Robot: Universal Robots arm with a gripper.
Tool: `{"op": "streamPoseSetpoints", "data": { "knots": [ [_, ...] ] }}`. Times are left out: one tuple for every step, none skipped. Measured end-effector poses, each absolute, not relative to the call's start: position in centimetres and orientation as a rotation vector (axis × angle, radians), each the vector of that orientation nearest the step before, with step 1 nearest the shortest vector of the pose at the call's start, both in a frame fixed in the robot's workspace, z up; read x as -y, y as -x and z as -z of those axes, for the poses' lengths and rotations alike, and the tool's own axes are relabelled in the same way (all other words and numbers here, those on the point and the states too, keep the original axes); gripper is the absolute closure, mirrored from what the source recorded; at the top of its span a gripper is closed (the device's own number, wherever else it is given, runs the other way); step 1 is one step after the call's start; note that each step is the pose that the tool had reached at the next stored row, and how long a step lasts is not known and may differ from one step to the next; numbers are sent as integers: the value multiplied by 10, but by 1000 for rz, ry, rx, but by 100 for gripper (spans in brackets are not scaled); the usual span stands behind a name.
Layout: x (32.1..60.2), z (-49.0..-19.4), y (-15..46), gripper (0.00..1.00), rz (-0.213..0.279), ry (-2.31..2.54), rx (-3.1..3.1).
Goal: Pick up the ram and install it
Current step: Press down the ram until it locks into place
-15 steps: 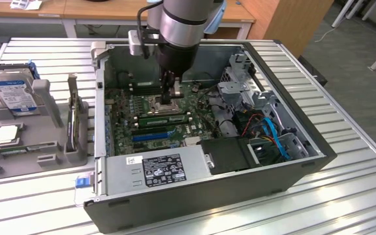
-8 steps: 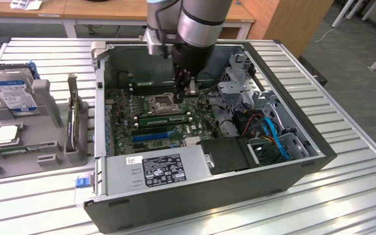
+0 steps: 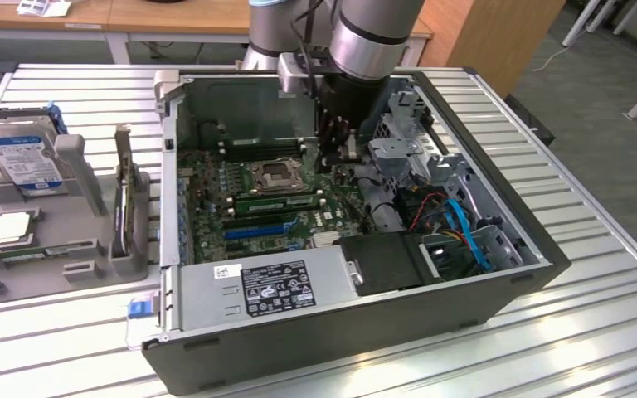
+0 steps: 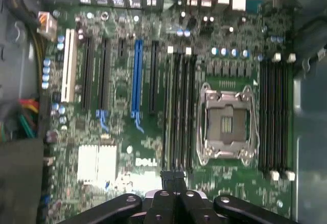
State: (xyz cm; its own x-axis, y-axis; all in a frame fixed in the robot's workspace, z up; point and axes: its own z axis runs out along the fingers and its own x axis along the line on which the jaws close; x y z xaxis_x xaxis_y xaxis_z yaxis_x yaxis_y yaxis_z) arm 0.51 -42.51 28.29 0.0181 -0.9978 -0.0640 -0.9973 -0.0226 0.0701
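Observation:
A green ram stick (image 3: 279, 199) with dark chips stands on edge in a motherboard slot beside the empty CPU socket (image 3: 274, 172). Another green strip (image 3: 36, 252), possibly ram, lies flat in the grey holder (image 3: 75, 269) at the exterior view's left. My gripper (image 3: 337, 137) hangs inside the open computer case (image 3: 330, 323), above the motherboard's far end. In the wrist view its dark fingertips (image 4: 167, 176) press together, and the gripper (image 4: 172, 177) has nothing visible between them. It hovers just off the end of the black memory slots (image 4: 181, 111) next to the CPU socket (image 4: 225, 124).
The holder also carries a hard drive (image 3: 20, 157), a silver processor (image 3: 9, 228) and an upright card (image 3: 130, 207). Inside the case sit the power supply (image 3: 263, 286), a drive cage (image 3: 407, 153) and red and blue cables (image 3: 463, 224). More slots (image 4: 276, 114) flank the socket.

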Motion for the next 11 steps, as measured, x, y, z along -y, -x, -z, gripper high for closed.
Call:
{"op": "streamPoseSetpoints", "data": {
  "knots": [
    [425,-283,-5,89,149,-2238,2192],
    [425,-282,-5,89,149,-2238,2193],
    [426,-280,-5,89,149,-2238,2193],
    [426,-278,-5,89,149,-2238,2193],
    [426,-277,-5,89,149,-2238,2193],
    [426,-275,-5,89,149,-2238,2193],
    [426,-273,-5,89,149,-2238,2192],
    [426,-271,-5,89,149,-2238,2192],
    [426,-269,-5,89,148,-2238,2192],
    [426,-268,-5,89,148,-2238,2192],
    [426,-266,-5,89,148,-2237,2192]
  ]
}}
